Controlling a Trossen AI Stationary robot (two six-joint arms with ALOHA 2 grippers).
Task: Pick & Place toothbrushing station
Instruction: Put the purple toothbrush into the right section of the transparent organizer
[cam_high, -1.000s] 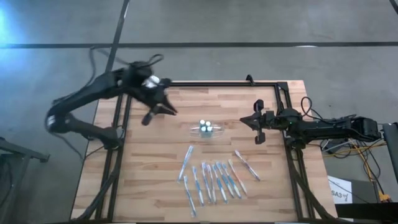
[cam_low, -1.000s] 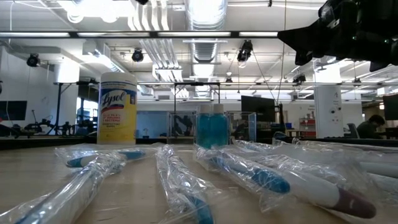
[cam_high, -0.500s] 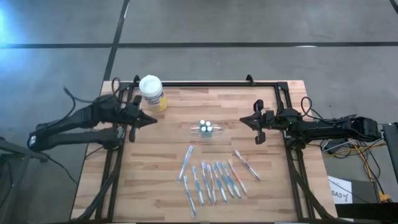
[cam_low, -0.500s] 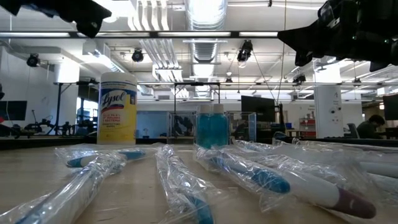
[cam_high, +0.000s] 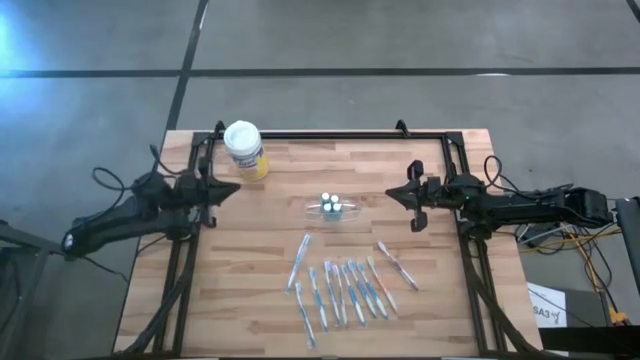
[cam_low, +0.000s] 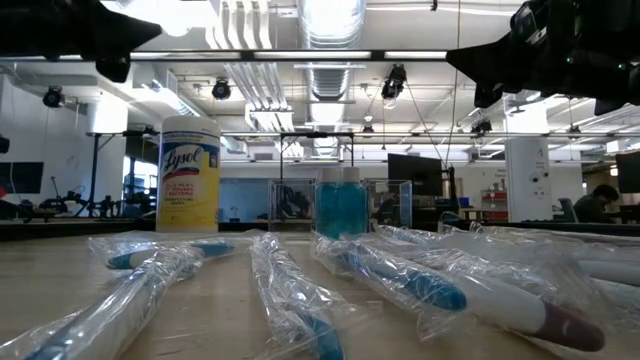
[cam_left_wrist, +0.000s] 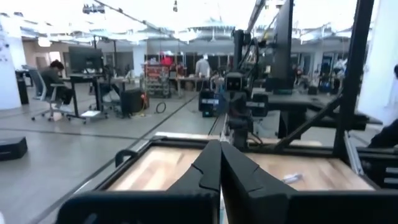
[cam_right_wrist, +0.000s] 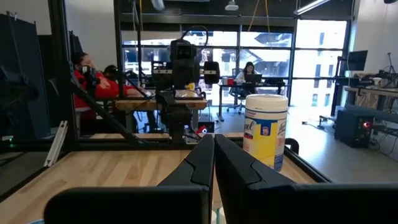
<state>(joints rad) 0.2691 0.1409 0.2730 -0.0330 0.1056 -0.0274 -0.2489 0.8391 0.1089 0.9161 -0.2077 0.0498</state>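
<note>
Toothbrushes (cam_high: 345, 290), about ten slim blue, white and pink ones in clear wrap, lie fanned on the wooden counter (cam_high: 430, 250) near edge. Just beyond sits a small clear holder (cam_high: 332, 207) with four white-capped pieces. A yellow "Lysol" canister (cam_high: 244, 150) stands far left. Left end effector (cam_high: 232, 187) and right end effector (cam_high: 392, 194) hover closed, empty, at opposite sides.

An open-plan robotics lab: exposed ceiling ducts (cam_low: 330, 25), desks with monitors (cam_left_wrist: 84, 59), seated people (cam_right_wrist: 84, 78) beyond the wooden table (cam_high: 300, 160).
</note>
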